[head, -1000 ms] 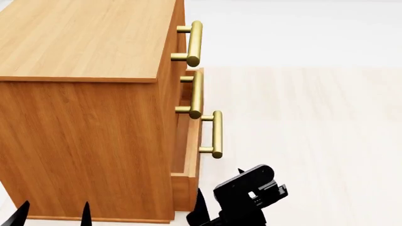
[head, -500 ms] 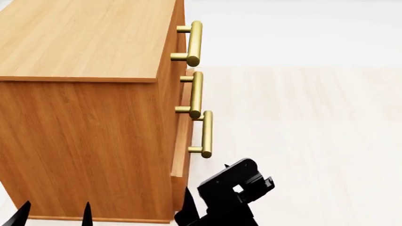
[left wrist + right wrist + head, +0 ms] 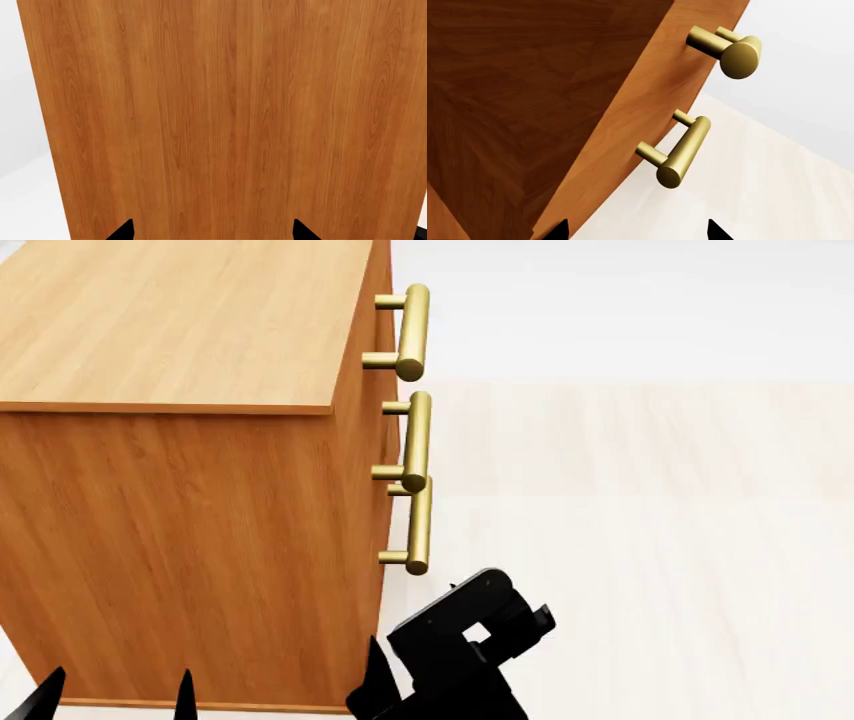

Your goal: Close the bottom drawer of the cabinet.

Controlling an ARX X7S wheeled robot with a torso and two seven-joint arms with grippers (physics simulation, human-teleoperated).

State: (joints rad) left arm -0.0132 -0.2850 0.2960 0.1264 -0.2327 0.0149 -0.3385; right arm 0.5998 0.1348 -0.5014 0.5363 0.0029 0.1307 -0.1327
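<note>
Pale floor (image 3: 641, 490) aside, the bottom drawer (image 3: 396, 540) has been pushed flush into the cabinet (image 3: 187, 520) since a second ago, so it looks basically closed, with the right end effector (image 3: 635, 229) and left end effector (image 3: 212, 230) both seen spread apart.

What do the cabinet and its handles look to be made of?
Cabinet: orange-brown wood or wood veneer, going by the long grain lines on its top and side; smooth, low-sheen finish. Handles: apparently brass, round golden bars with soft highlights. These are simulator renders, so this describes only the look.

The cabinet (image 3: 227, 115) side fills the view; two black tool (image 3: 212, 231) tips apart.
</note>
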